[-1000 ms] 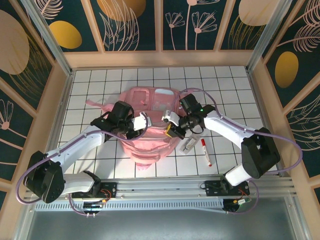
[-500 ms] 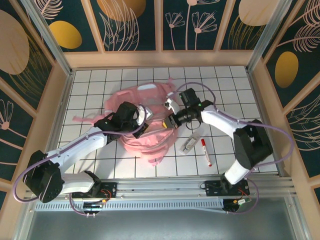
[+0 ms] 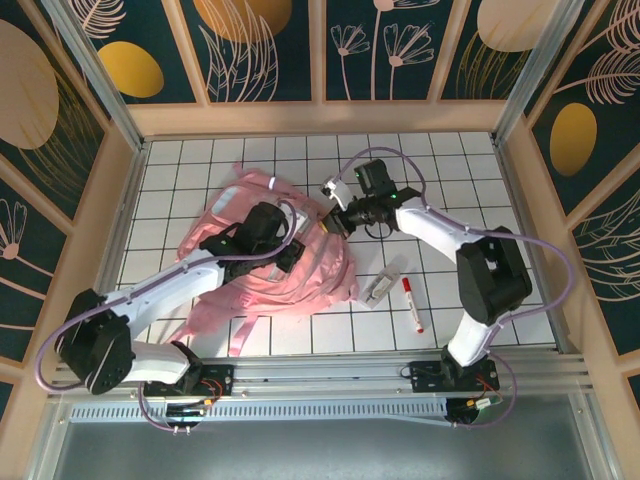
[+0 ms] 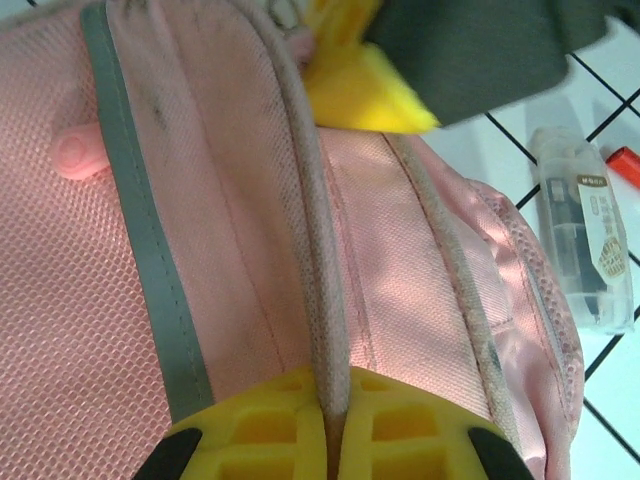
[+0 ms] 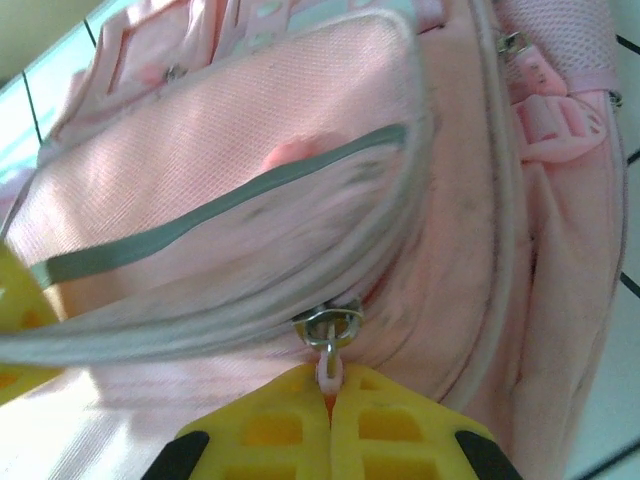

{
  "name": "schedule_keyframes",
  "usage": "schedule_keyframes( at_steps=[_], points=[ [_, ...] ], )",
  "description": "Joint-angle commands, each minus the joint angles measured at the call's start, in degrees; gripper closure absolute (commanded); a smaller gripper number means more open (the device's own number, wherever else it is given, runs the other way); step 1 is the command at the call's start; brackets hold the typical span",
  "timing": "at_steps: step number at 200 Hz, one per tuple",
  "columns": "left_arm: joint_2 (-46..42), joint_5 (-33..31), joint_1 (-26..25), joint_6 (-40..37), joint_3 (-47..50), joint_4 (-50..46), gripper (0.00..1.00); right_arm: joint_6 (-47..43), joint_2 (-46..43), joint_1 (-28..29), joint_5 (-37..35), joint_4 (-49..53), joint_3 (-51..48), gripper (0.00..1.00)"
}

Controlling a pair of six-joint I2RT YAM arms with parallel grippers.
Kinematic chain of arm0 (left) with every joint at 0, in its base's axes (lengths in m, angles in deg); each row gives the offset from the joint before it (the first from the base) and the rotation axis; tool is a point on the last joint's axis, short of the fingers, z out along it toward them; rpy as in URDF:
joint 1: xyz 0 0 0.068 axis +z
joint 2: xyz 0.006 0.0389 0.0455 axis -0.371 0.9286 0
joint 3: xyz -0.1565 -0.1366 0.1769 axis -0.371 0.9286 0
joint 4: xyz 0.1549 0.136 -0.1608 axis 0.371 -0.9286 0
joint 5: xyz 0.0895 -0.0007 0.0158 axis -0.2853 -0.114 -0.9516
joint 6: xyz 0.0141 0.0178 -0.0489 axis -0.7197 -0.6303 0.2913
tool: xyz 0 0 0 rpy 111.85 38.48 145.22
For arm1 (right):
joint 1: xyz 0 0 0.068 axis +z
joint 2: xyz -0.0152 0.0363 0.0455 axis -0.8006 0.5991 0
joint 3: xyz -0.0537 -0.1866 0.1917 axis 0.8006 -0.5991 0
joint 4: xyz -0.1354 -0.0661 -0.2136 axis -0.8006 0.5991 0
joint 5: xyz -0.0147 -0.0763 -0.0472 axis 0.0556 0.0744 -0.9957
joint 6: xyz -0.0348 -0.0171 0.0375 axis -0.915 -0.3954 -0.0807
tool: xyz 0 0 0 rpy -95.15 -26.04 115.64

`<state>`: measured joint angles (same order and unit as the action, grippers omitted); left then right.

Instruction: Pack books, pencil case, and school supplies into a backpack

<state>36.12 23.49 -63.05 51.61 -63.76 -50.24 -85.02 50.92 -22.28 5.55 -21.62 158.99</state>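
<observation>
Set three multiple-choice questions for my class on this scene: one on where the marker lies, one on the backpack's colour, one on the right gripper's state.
1. Where does the marker lie?
A. on top of the backpack
B. on the tiles beside the backpack, on the right arm's side
C. in the left gripper

2. What colour is the backpack?
A. blue
B. green
C. pink

3. The right gripper is:
A. shut on a zip pull
B. open above the tiles
C. shut on the marker

Answers:
1 B: it rests on tiles, apart from the fabric.
2 C: the fabric is pink in each view.
3 A: its yellow fingers pinch the pull's tab.
</observation>
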Motion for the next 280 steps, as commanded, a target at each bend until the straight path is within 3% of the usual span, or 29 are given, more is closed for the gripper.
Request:
schedule_keyframes(
  at_steps=[1,31,83,89,102,117,136,152,171,181,280],
  points=[
    [2.6,-0.2,-0.3,2.1,-4.5,11.1,1.0,-8.9,-7.1,1.4,1.7,6.9,-1.4,1.0],
    [4.5,2.9,0.3,4.8,-6.3,13.9,1.0,-10.5,-9.1,2.5,-0.1,10.8,-4.5,1.0],
    [5.9,12.2,0.5,13.0,-5.5,21.4,1.0,2.5,-9.4,8.2,6.0,-5.8,-14.3,1.0],
    [5.2,12.8,0.7,13.3,-5.2,21.9,0.93,2.8,-9.5,8.0,6.1,-7.4,-15.0,1.0],
    [2.4,11.1,1.5,12.9,-4.8,20.2,0.67,1.9,-9.2,7.0,4.2,-7.5,-15.3,1.0],
    [-1.7,10.5,5.3,12.1,-4.4,15.8,0.51,-1.7,-9.1,5.8,3.7,-6.5,-15.1,1.0],
    [-5.6,8.2,12.9,16.5,-4.6,8.6,0.3,-8.7,-9.1,5.5,3.7,-4.8,-15.0,1.0],
    [-5.4,11.0,15.3,13.8,-6.5,4.8,0.29,-11.7,-8.8,5.8,1.5,-4.4,-14.8,1.0],
    [-1.0,24.5,15.3,11.2,-9.6,3.2,0.27,-15.1,-9.0,7.4,-2.5,-4.5,-14.8,1.0],
    [1.8,27.6,15.1,12.0,-11.2,2.5,0.28,-16.5,-9.4,8.3,-4.2,-4.5,-14.9,1.0],
    [21.9,14.7,5.1,8.6,-26.9,-15.0,0.27,-20.2,-15.9,8.9,-9.3,-12.6,-22.2,1.0]
  ],
)
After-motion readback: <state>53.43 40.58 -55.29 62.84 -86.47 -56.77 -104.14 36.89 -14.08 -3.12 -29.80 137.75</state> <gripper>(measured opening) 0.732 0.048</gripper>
